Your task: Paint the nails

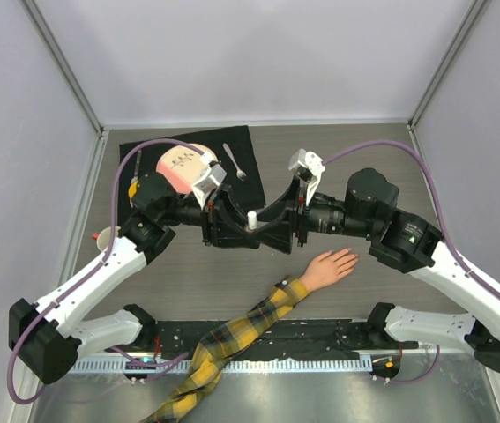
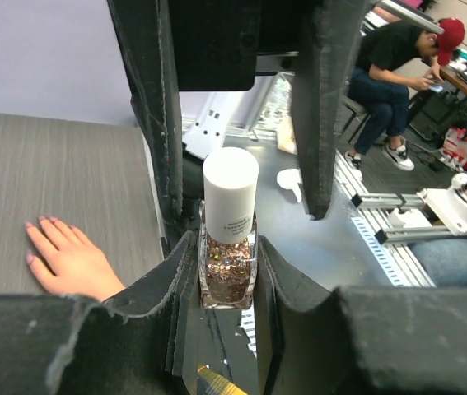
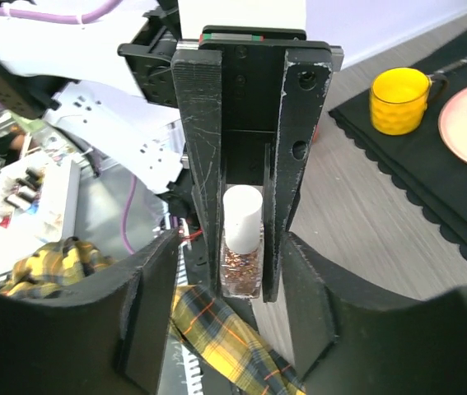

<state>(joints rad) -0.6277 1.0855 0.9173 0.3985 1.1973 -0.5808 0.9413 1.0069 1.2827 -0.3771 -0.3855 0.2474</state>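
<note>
One polish bottle in play | left fingers clamped on its glass body | right fingers apart, straddling white cap | step: likely uncapping | next: close on cap, twist off

Two white-and-black robot arms rise from the lower corners of the overhead view and meet at its centre. The left arm bends inward, and its black two-finger left gripper is clamped tight on a small glass bottle of glitter polish with a white cap. The right arm faces it. Its black right gripper is spread wide, fingers either side of the cap, not touching it
</note>
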